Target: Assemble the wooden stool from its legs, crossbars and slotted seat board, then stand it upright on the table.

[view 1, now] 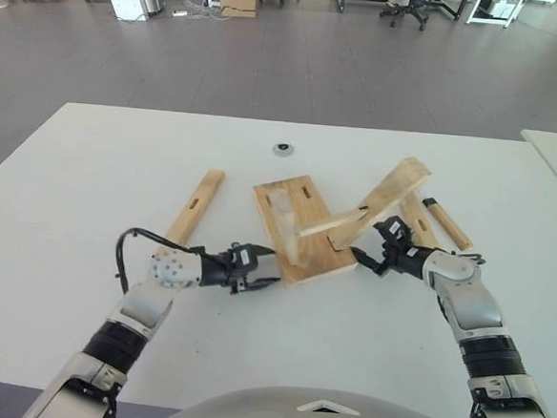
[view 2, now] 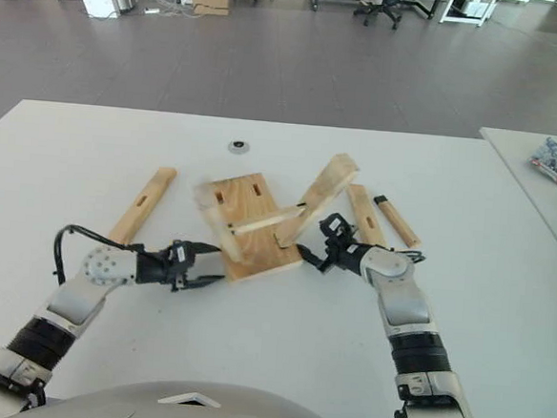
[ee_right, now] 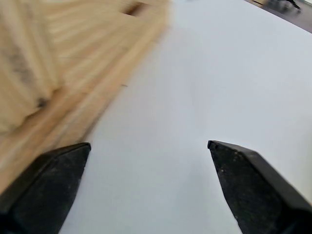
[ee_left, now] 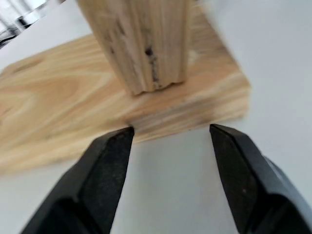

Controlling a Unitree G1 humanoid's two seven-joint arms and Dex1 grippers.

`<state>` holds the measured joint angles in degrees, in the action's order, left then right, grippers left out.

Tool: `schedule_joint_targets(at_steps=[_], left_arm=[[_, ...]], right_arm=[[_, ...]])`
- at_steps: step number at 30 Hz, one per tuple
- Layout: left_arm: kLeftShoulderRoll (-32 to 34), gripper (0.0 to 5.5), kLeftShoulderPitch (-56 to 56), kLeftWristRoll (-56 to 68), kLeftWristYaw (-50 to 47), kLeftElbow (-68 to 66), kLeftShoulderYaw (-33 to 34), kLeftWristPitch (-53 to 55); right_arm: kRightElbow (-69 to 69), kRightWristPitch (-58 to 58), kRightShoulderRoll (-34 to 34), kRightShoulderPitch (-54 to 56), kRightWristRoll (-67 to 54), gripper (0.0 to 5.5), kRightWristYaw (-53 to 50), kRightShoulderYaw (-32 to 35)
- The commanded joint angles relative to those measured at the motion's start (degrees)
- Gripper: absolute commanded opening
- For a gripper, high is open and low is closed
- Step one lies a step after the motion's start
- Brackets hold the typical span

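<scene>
- The white tabletop (view 1: 89,177) holds the seat board (view 1: 325,255) in the middle.
- The left end effector (view 1: 276,268) is part open at the board's near edge.
- The right end effector (view 1: 361,259) is spread wide, just beside the board.

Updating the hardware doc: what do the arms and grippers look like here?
Left arm and right arm: silver-grey shells, black ribbed forearm bands. A thin black cable loops at the left wrist. Left gripper and right gripper: two matte black, wedge-shaped fingers each.
</scene>
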<state>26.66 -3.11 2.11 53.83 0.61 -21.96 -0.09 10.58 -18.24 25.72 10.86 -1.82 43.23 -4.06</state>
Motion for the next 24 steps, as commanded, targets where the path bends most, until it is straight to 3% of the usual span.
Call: schedule_joint_targets(at_steps=[1, 4, 7, 10, 13, 19, 24], left_arm=[[-2.08, 2.87, -0.32, 1.93, 0.79, 6.56, -2.52, 4.09], [1.50, 2.87, -0.09, 3.17, 1.14, 7.19, 1.79, 5.56], [9.09, 2.87, -0.36, 5.09, 3.56, 5.92, 9.33, 4.84], [13.77, 2.87, -8.16, 4.11, 5.46, -3.15, 13.62, 0.67], [12.47, 2.87, -20.68, -1.35, 3.87, -19.91, 11.97, -7.80], [6.88, 2.87, -41.68, -14.83, -8.45, -57.77, 5.96, -23.68], [3.68, 2.87, -47.83, -26.98, -20.88, -72.80, -1.88, -27.68]], right_arm=[[3.79, 1.65, -0.97, 4.60, -1.30, 4.51, 1.29, -0.69], [7.07, 3.06, 0.90, 6.76, -1.03, 4.51, 1.26, 0.47], [10.15, 4.45, 4.36, 6.67, -0.50, 4.51, 0.85, 2.54], [10.63, 5.27, 7.15, 4.74, 0.27, 4.51, 0.66, 3.19], [4.31, 3.51, 8.63, 0.60, -0.83, 4.51, 3.20, 2.15], [-14.51, -3.51, 14.73, -9.96, -3.63, 4.51, 11.61, -1.13], [-21.72, -8.16, 15.84, -10.97, -5.71, 4.51, 14.04, -3.84]])
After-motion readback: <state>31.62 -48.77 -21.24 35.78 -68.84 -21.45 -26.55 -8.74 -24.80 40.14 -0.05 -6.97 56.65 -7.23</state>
